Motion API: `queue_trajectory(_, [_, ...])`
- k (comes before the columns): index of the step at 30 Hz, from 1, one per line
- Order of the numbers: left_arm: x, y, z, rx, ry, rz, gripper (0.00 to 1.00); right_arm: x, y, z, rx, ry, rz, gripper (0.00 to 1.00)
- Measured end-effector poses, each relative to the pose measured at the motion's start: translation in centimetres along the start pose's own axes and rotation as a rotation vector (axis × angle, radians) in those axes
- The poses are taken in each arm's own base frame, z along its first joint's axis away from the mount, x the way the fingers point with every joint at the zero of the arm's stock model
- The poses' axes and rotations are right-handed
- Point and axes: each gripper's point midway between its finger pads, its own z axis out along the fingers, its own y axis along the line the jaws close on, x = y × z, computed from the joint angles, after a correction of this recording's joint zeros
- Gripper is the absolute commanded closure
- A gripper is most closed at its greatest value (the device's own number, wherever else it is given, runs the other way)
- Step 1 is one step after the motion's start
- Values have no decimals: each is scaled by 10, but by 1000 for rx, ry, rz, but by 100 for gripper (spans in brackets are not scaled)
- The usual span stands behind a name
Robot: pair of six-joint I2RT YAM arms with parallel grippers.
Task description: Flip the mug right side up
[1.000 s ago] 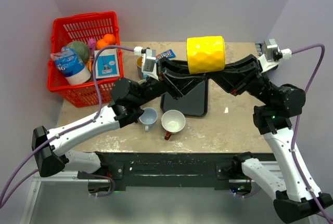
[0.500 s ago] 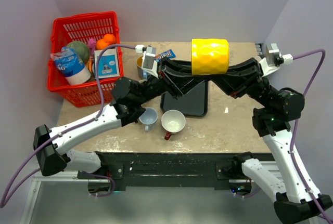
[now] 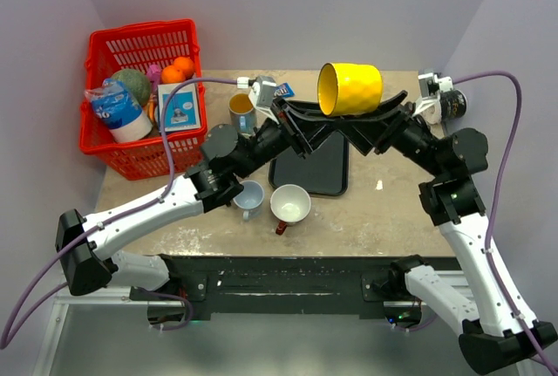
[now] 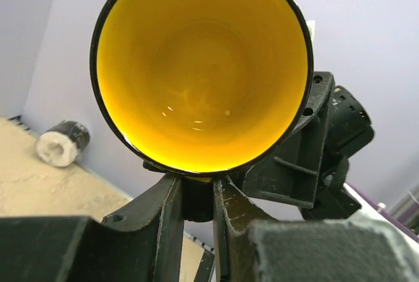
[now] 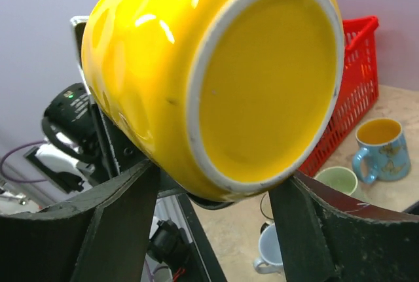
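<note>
Finding: the yellow mug (image 3: pixel 350 88) is off the desk (image 3: pixel 392 210), held in the air between the two end effectors and lying roughly on its side. Its mouth faces the left end effector (image 4: pixel 196 198) and its base faces the right end effector (image 5: pixel 216 190). The left end effector is closed tight on a part under the mug, most likely its handle. A dark piece sits pinched between its fingers, but the left wrist view does not show the whole of it. The right end effector stands open, with its fingers spread on either side of the base. No clamping is evident, though light contact cannot be ruled out, so the load appears to rest on the left grip alone. Directly below both end effectors lies a black tray (image 3: pixel 314 171). Nearer the arm bases stand a white mug (image 3: pixel 289 204) and a pale blue cup (image 3: pixel 249 194), both upright. A red basket (image 3: pixel 139 40) sits well off on the left arm's side. Assessment: the task is at the mid-air turning step and about half done, since the mouth points sideways rather than up. The next move calls for the right end effector to back clear of the base. The left wrist should then roll until the mouth faces up, and the mug should be lowered base-first onto a bare patch beneath, clear of the two cups. Risk noted: a one-sided pinch low on a smooth glazed mug may let it swing or slip during the roll.
</note>
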Motion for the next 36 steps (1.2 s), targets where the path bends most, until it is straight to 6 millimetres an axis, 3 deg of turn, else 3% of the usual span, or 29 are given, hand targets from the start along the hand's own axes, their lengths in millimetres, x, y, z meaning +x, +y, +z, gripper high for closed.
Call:
queue_trajectory(10, [17, 42, -6, -215, 76, 34, 100, 17, -48, -3, 208, 26, 50, 3])
queue_trajectory(19, [42, 78, -13, -381, 184, 84, 100, 28, -85, -22, 421, 33, 35, 1])
queue_trajectory(27, [84, 114, -26, -490, 321, 130, 100, 48, -127, -53, 689, 74, 71, 1])
queue_trajectory(30, [103, 126, -33, -512, 392, 149, 100, 41, -149, -79, 886, 34, 57, 1])
queue_trajectory(36, [155, 124, -47, -482, 559, 192, 100, 21, -159, -102, 1045, -38, 15, 1])
